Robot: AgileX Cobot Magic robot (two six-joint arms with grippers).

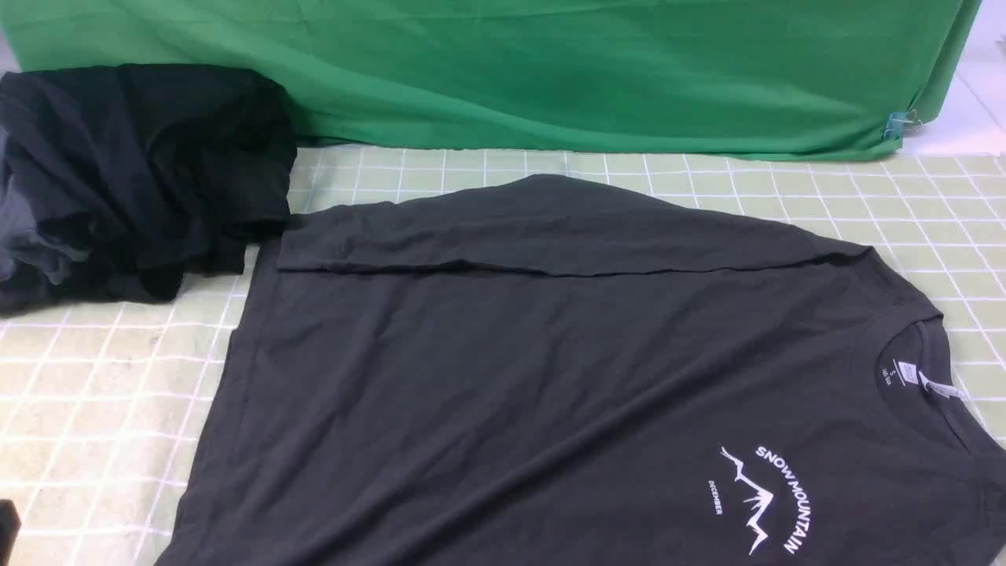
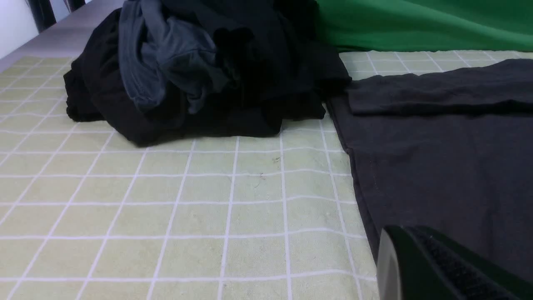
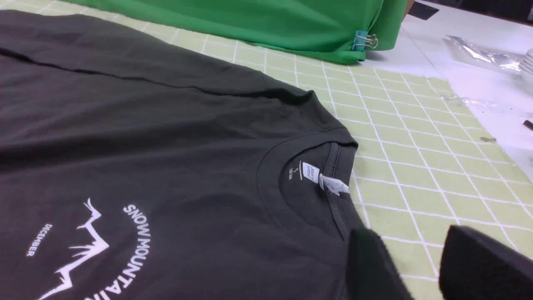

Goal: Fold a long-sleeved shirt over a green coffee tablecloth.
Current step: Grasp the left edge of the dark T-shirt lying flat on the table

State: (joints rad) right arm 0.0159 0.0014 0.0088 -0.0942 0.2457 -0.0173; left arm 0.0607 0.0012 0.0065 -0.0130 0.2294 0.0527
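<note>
Front view, shirt: the long-sleeved shirt [image 1: 511, 369] lies flat, print side up, on the green coffee tablecloth [image 1: 94, 393], which shows to the left of it and beyond it.
Front view, sleeve: one sleeve [image 1: 550, 236] is laid across the body, running from the shoulder beyond the collar [image 1: 904, 369] towards the hem end.
Front view, clutter: a pile of dark garments [image 1: 134, 173] sits well away from the collar, touching the sleeve's cuff end; the deep-green cloth [image 1: 550, 71] hangs beyond.
Left wrist view, left gripper: the left gripper [image 2: 433, 266] is closed and holds nothing. It hovers over the hem edge, the end farthest from the collar.
Right wrist view, right gripper: the right gripper [image 3: 420, 266] has its pads apart and empty, just beside the collar. One pad is over the shoulder seam, and bare cloth shows between the two.
Right wrist view, detail: the neck label [image 3: 329, 181] sticks out at the collar; the chest print [image 3: 104, 246] is near it.
Step in hand, judged: folding the near side over.
Doing it well: pinch only the shirt layer at the shoulder beside the collar, open the left jaws for the hem, and lift both ends together so the fold line runs straight.
</note>
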